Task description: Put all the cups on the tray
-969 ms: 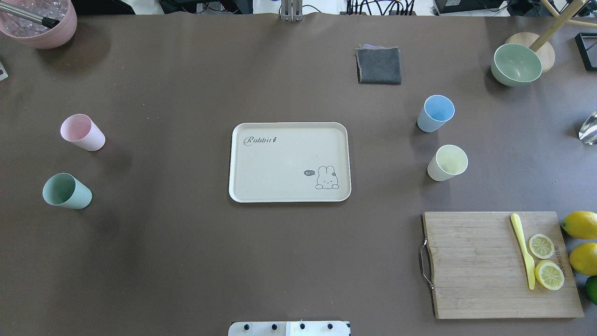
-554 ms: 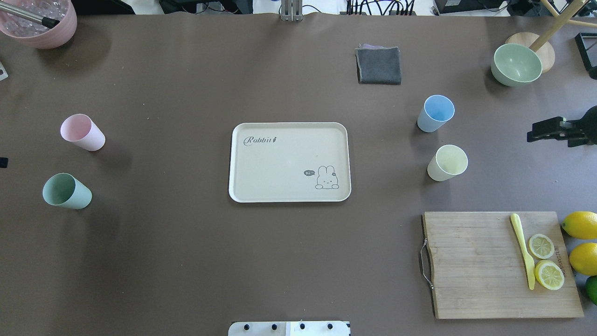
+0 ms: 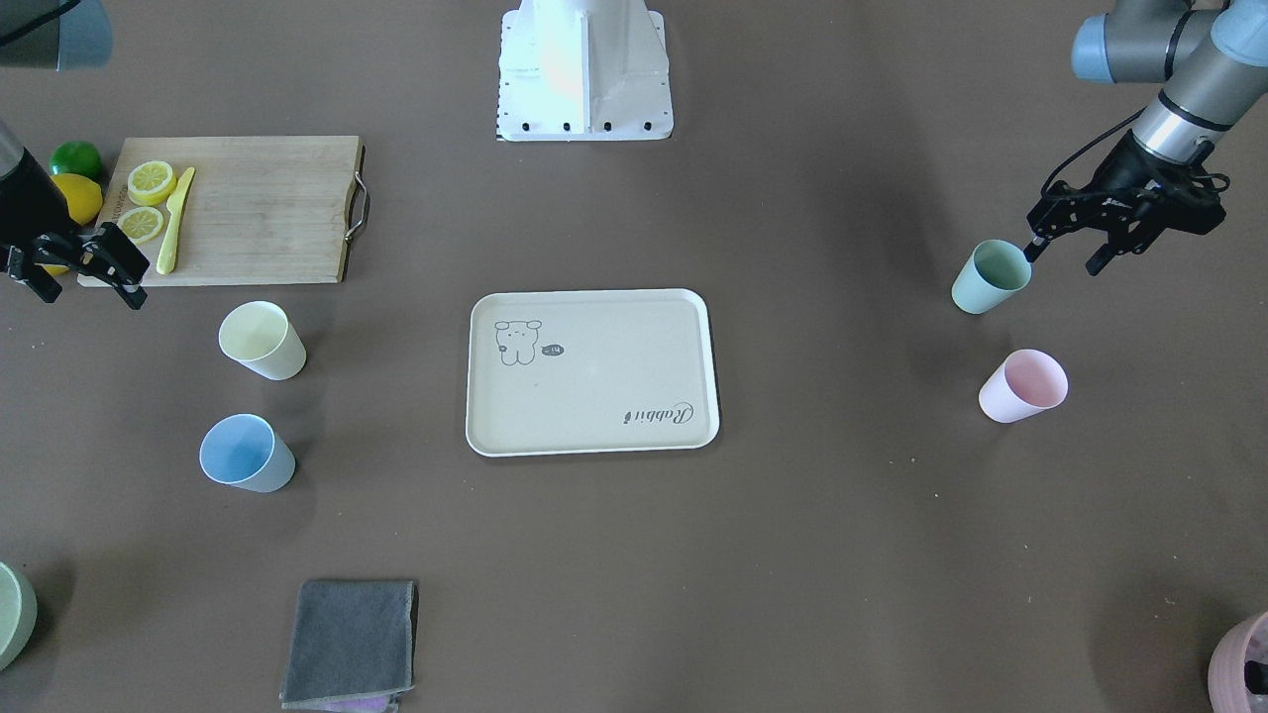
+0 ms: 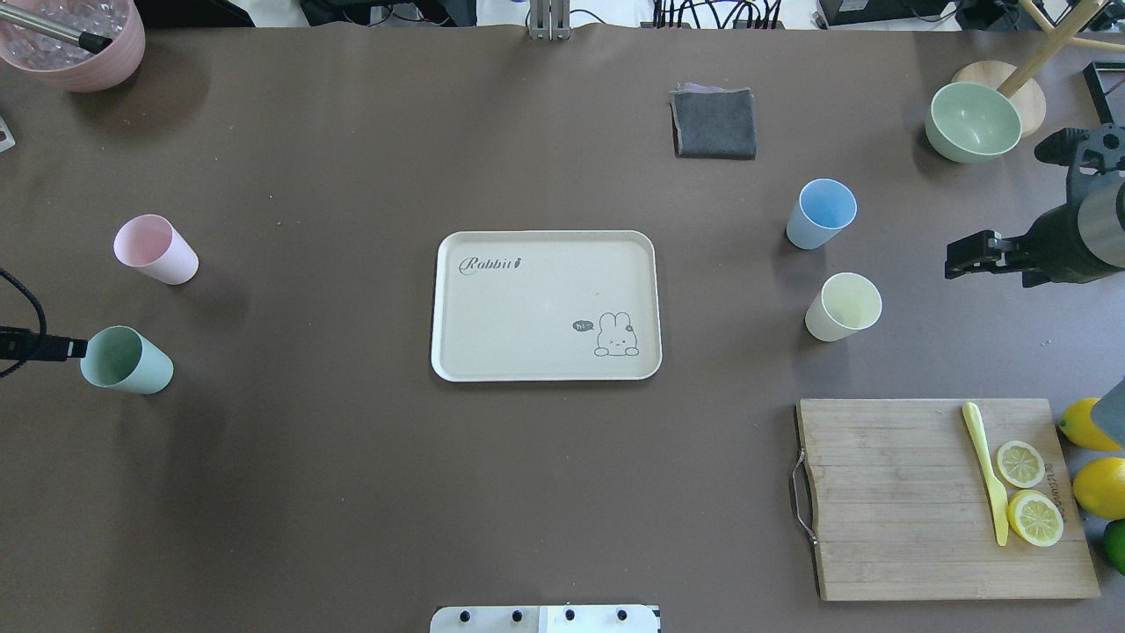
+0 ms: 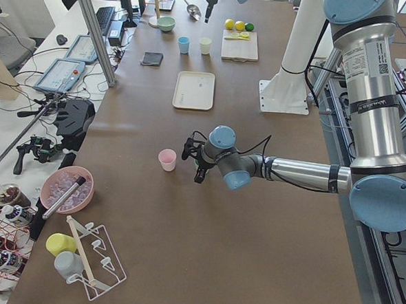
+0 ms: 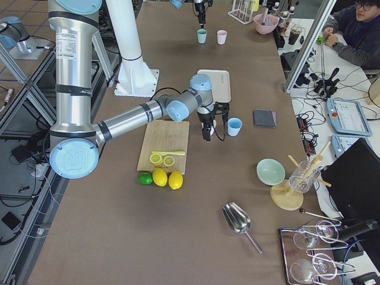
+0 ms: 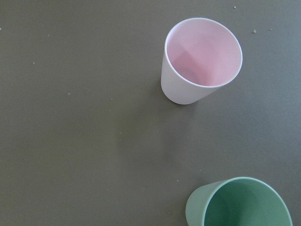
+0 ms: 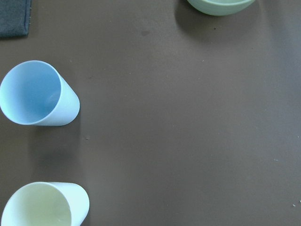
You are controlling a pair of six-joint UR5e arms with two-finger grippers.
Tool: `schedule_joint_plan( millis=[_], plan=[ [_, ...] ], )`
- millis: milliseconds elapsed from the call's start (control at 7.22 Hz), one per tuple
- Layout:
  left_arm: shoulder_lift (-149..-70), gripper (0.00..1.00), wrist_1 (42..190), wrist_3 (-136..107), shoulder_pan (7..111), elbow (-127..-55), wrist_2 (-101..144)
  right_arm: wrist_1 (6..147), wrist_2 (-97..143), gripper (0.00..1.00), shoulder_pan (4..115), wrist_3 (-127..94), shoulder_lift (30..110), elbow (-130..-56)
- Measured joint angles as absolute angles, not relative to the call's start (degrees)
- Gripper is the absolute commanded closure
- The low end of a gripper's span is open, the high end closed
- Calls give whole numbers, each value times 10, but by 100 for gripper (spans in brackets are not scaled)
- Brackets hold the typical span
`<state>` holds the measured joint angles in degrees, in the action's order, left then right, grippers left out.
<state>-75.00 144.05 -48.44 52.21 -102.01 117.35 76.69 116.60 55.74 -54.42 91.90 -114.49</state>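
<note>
- Your mint green cup (image 3: 991,277), pink cup (image 3: 1023,386), pale yellow cup (image 3: 261,340) and light blue cup (image 3: 246,454) stand off the tray (image 3: 594,396), two either side;
- They look light, stiff, matte; pinch a wall at the rim;
- Your left gripper (image 3: 1062,259) gapes beside the mint green cup; right gripper (image 3: 87,289) open, empty;
- Tray reads "Rabbit", "hi".

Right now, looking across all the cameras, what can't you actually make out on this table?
Mint green cup: exterior left view, largely hidden behind the left arm's wrist.
Pale yellow cup: exterior right view, hidden behind the right arm's wrist.
Left end effector: overhead view's left edge cuts off all but one finger.
Green bowl: cut by the front-facing view's left edge.
Tray lettering: too small to read in both side views.
</note>
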Motion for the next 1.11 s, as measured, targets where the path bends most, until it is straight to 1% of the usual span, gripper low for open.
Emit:
schedule_joint_plan(
  millis=[554, 692, 969, 1108],
  plan=[
    [-751, 13, 1440, -481, 513, -1025, 1169, 795, 1167, 8, 521, -546, 864, -1116],
    [-751, 13, 1441, -481, 513, -1025, 1169, 803, 1167, 13, 507, -544, 845, -1101],
    [-751, 14, 1443, -481, 512, -1026, 1169, 806, 1166, 15, 491, -539, 825, -1079],
    [-751, 14, 1443, -481, 512, -1026, 1169, 805, 1164, 20, 488, -533, 822, -1068]
  ],
)
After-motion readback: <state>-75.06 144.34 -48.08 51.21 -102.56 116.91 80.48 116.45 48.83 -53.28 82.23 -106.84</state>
